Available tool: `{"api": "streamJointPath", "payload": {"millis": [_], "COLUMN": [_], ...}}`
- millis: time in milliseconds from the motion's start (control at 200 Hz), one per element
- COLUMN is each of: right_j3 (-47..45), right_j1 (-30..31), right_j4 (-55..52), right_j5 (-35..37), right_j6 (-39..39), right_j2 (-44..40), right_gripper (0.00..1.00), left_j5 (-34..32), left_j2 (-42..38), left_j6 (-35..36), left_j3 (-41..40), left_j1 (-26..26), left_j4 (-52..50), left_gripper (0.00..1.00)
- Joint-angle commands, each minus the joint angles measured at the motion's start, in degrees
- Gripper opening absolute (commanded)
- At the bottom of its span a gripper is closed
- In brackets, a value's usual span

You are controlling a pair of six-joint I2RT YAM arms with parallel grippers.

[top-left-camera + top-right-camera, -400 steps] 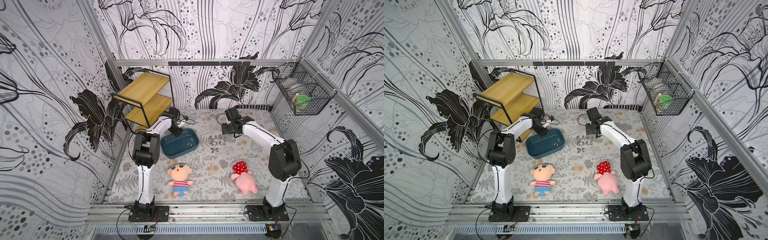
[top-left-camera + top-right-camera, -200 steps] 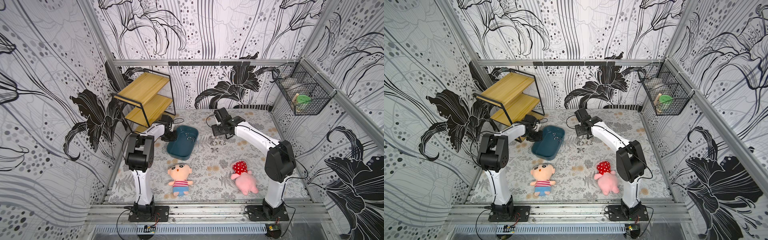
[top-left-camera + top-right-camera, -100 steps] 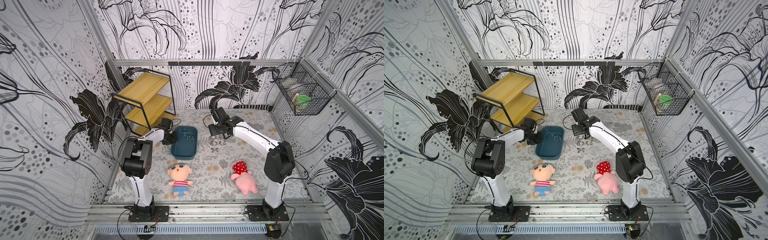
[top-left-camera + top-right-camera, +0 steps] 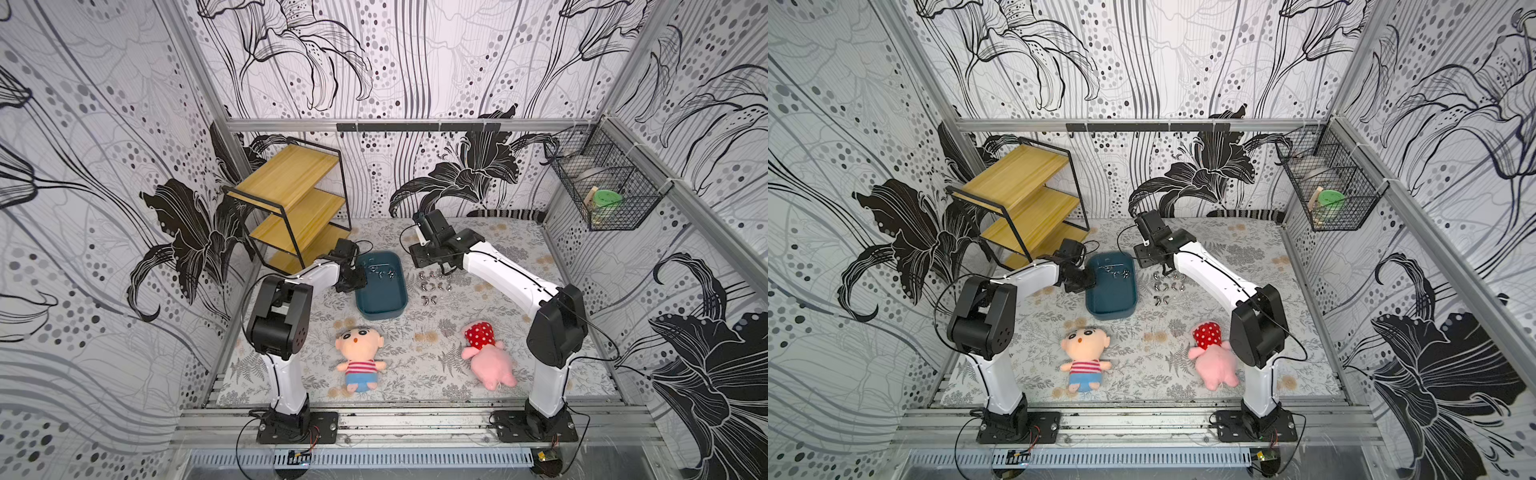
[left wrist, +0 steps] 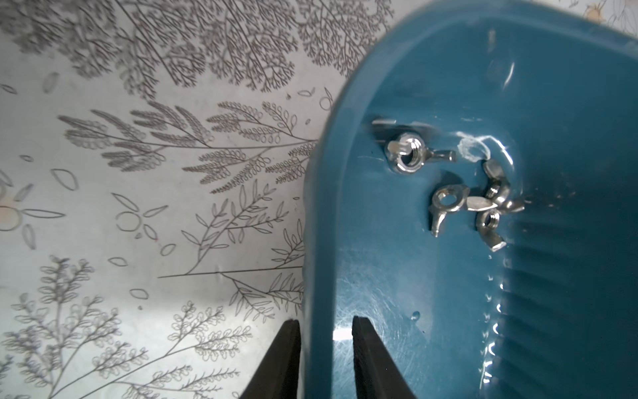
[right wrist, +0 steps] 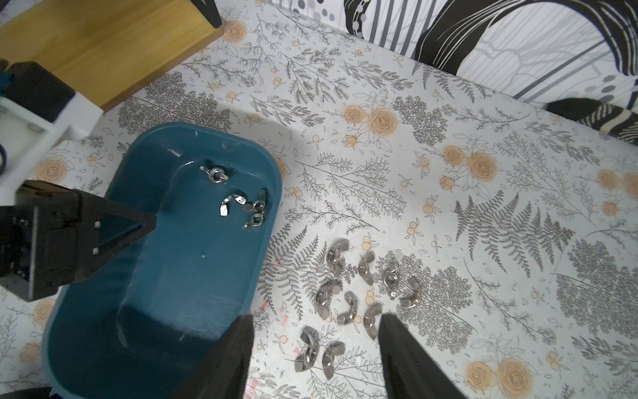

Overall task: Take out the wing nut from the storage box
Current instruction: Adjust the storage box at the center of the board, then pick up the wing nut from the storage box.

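Swung round by the left gripper (image 5: 324, 331) — jaws narrow astride its wall, grip not discernible — the storage box (image 4: 380, 301) now presents four wing nuts (image 6: 238, 203) at its far end to the wide-open, empty right gripper (image 6: 316, 317) hovering just beside it.

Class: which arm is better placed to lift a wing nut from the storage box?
Probably right: right gripper has open, free jaws beside the storage box; left gripper straddles its wall.
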Motion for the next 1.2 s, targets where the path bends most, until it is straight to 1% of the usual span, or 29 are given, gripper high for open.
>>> {"api": "streamJointPath", "payload": {"millis": [0,65,225,406,496,686,801,916,1112,1192], "right_j3": [1.8,2.58,6.27,11.91,14.75,23.16,27.5,28.19,28.14,30.16], "right_j1": [1.29,1.89,3.11,4.8,5.41,5.72,5.65,5.72,5.72,5.7], "right_j4": [-1.04,-0.98,-0.76,-0.73,-0.72,-2.13,-3.6,-2.47,1.91,2.15], "right_j5": [-2.03,-2.65,-5.14,-8.45,-9.98,-8.31,-8.59,-7.36,-4.57,-4.42], "right_j6": [-2.4,-2.95,-3.31,-5.32,-6.38,-7.78,-8.29,-7.99,-7.7,-7.7], "right_j2": [1.5,2.61,6.32,12.37,15.78,23.45,27.15,29.22,32.15,34.08], "right_gripper": [0.63,0.63,0.6,0.55,0.53,0.5,0.5,0.49,0.47,0.45], "left_j5": [-2.06,-2.29,-1.5,-2.71,-3.38,-4.74,-6.01,-9.58,-10.9,-11.08], "left_j2": [-3.48,-4.84,-9.57,-14.54,-16.05,-18.55,-20.12,-20.59,-21.25,-20.91], "left_j6": [-0.05,0.12,0.29,1.49,1.71,2.38,3.06,3.88,2.64,2.66], "left_j3": [0.28,0.59,0.29,-0.11,-0.89,-3.48,-5.01,-4.84,-6.58,-6.63], "left_j1": [0.33,0.88,3.55,7.65,8.8,8.82,8.12,6.69,6.54,6.54], "left_j4": [0.24,-0.04,-0.04,-1.05,-1.03,0.74,1.29,-0.38,0.22,0.0], "left_gripper": [0.36,0.38,0.38,0.39,0.39,0.39,0.39,0.4,0.4,0.4]}}
